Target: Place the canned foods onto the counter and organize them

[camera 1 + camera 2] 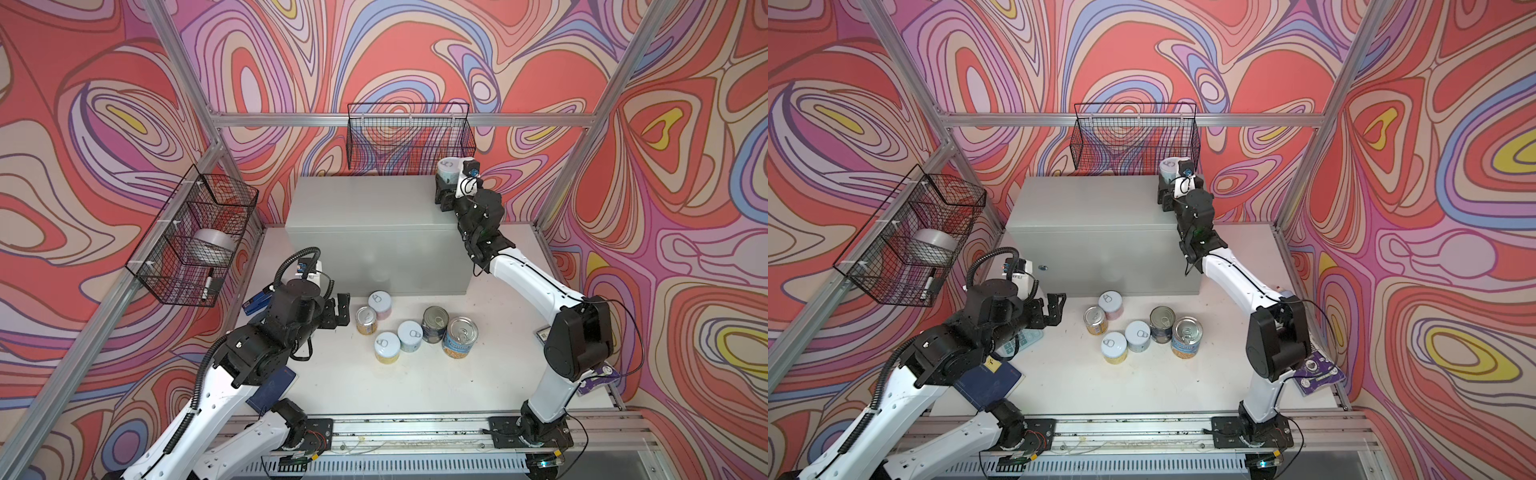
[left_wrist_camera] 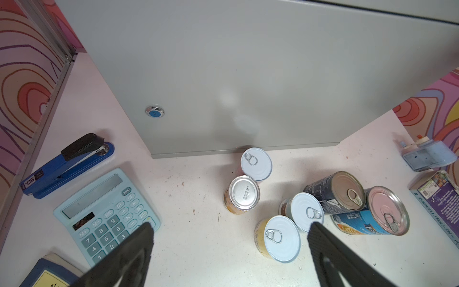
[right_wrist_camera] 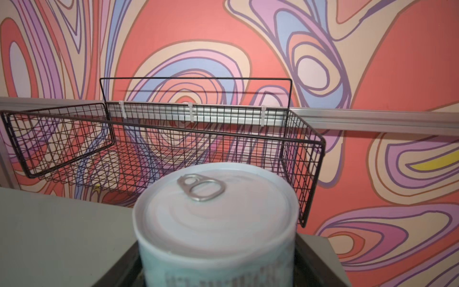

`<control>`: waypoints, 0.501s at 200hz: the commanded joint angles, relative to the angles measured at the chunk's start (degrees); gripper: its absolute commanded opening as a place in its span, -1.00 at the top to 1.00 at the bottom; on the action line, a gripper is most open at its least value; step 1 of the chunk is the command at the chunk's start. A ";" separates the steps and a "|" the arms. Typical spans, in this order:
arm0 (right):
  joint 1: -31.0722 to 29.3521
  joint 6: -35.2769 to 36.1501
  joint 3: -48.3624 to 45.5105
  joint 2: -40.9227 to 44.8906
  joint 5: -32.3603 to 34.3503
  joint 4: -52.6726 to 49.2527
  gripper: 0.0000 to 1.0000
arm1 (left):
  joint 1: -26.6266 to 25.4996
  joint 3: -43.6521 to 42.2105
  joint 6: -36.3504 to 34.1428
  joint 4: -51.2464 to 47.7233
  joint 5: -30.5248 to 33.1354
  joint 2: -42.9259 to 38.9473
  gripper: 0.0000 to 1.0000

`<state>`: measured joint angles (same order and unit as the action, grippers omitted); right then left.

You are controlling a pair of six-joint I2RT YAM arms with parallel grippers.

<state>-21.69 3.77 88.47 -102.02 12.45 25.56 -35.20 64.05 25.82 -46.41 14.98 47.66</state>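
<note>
the right claw (image 1: 446, 185) grasps a pale blue tin (image 1: 448, 167) at the far right corner of the grey box (image 1: 365, 208), close under the far wire basket (image 1: 409, 137). whether the tin rests on the top i cannot tell. leftward of it the box top lies open. the left claw (image 1: 337, 309) hangs released, just left of six tins (image 1: 410, 336) clustered on the desk (image 1: 374, 386) near the box front. the left basket (image 1: 166, 249) holds a tape roll (image 1: 212, 249) and a marker (image 1: 208, 284).
</note>
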 commanded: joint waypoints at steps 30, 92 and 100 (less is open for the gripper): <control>1.13 -2.70 -6.61 0.22 5.44 6.18 -0.04 | 0.31 -0.81 -0.43 0.84 -0.31 -0.05 -1.00; 1.15 -1.98 -8.03 3.84 6.44 -0.78 -0.02 | 0.31 -0.95 -0.89 2.15 -1.09 0.15 -1.00; 1.14 -1.93 -8.13 4.50 6.27 -2.69 -0.03 | 0.31 -0.95 -0.95 2.37 -1.10 0.13 -1.00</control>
<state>-21.19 1.80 82.61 -98.50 17.17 30.50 -35.20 63.46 25.50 -45.80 14.48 47.77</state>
